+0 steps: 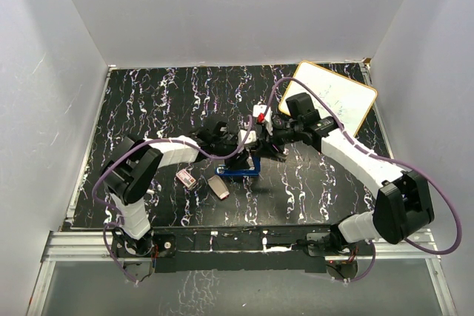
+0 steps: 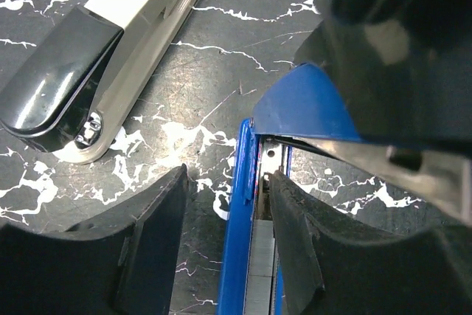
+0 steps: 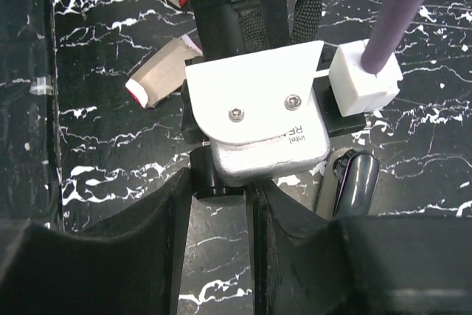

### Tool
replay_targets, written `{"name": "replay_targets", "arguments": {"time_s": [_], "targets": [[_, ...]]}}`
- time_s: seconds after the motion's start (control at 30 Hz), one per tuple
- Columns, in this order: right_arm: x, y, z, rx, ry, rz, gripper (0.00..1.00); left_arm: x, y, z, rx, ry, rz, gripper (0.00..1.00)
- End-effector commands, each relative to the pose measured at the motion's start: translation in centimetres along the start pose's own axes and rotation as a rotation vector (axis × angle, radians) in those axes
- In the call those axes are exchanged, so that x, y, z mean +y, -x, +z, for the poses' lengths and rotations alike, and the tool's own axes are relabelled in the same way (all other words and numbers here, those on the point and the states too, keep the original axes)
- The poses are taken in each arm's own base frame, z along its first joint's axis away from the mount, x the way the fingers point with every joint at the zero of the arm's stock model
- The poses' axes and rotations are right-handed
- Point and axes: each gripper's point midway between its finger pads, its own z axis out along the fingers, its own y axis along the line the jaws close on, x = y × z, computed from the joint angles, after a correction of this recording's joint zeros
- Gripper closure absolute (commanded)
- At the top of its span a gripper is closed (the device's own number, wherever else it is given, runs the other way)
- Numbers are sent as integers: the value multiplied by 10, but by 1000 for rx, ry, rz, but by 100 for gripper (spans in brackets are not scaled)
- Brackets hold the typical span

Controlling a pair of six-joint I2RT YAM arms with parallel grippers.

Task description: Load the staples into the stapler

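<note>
The blue stapler (image 1: pixel 238 172) lies open at the table's middle, its lid (image 2: pixel 302 101) swung up. A grey strip of staples (image 2: pixel 262 263) rests in its magazine channel. My left gripper (image 2: pixel 227 175) is open and straddles the magazine's left wall. Its right finger (image 2: pixel 295 241) is over the channel and its left finger (image 2: pixel 147 241) stands clear of the rail. My right gripper (image 3: pixel 221 182) hovers just above the left wrist, open by a narrow gap, with the dark end of the stapler's raised lid between its fingers. The red-pink staple box (image 1: pixel 187 179) and tan inner tray (image 1: pixel 218 187) lie left of the stapler.
A beige-and-black stapler (image 2: pixel 110 57) lies beside the blue one. A whiteboard (image 1: pixel 337 98) sits at the back right. The left wrist's camera housing (image 3: pixel 258 123) and purple cable (image 3: pixel 402 5) fill the space right in front of my right gripper.
</note>
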Motion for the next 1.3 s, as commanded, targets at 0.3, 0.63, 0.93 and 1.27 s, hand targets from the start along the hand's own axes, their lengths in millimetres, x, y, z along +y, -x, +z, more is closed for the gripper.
{"name": "replay_targets", "arguments": {"time_s": [0.3, 0.63, 0.93, 1.27], "targets": [[10, 5, 32, -90, 85, 38, 87, -18, -33, -6, 5, -37, 19, 54], [12, -18, 38, -61, 58, 58, 89, -18, -22, -16, -49, -47, 41, 54], [14, -45, 39, -9, 22, 75, 91, -23, -4, -26, -146, -73, 44, 54], [11, -45, 38, 3, 1, 86, 92, -23, 0, -33, -204, -62, 72, 54]]}}
